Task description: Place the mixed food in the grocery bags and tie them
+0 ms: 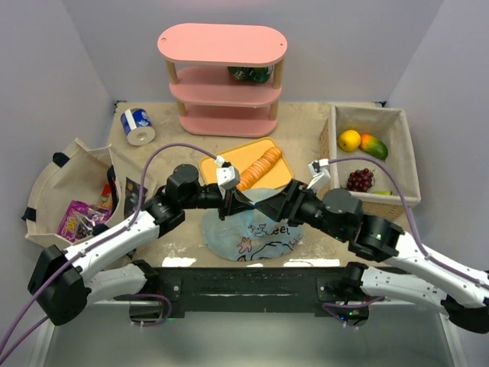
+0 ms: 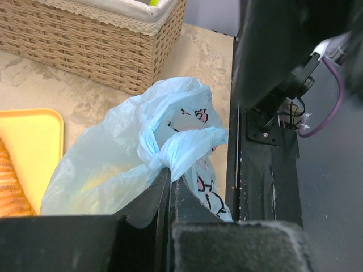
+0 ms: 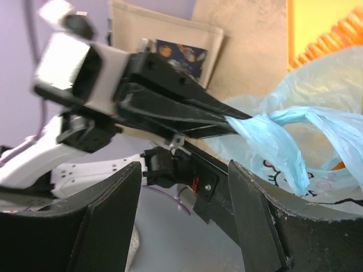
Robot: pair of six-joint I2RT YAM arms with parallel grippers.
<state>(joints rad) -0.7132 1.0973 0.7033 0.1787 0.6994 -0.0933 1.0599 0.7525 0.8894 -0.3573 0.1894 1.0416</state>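
Observation:
A light-blue grocery bag (image 1: 252, 229) with cartoon prints lies on the table near the front edge, between my two arms. My left gripper (image 1: 229, 205) is shut on the bag's twisted handle knot (image 2: 181, 144); its tips (image 2: 169, 174) pinch the plastic. My right gripper (image 1: 265, 206) is open, and its jaws (image 3: 187, 215) stand wide apart just beside the left fingers (image 3: 187, 110) and the stretched blue handle (image 3: 272, 133), holding nothing. Purple snack packets (image 1: 76, 220) lie in a beige cloth bin at the left. What is in the bag is hidden.
A yellow tray (image 1: 221, 164) with a sliced loaf (image 1: 260, 168) sits behind the bag. A wicker basket (image 1: 409, 164) at the right holds several fruits. A blue-and-white can (image 1: 137, 126) and a pink shelf (image 1: 223, 80) stand at the back.

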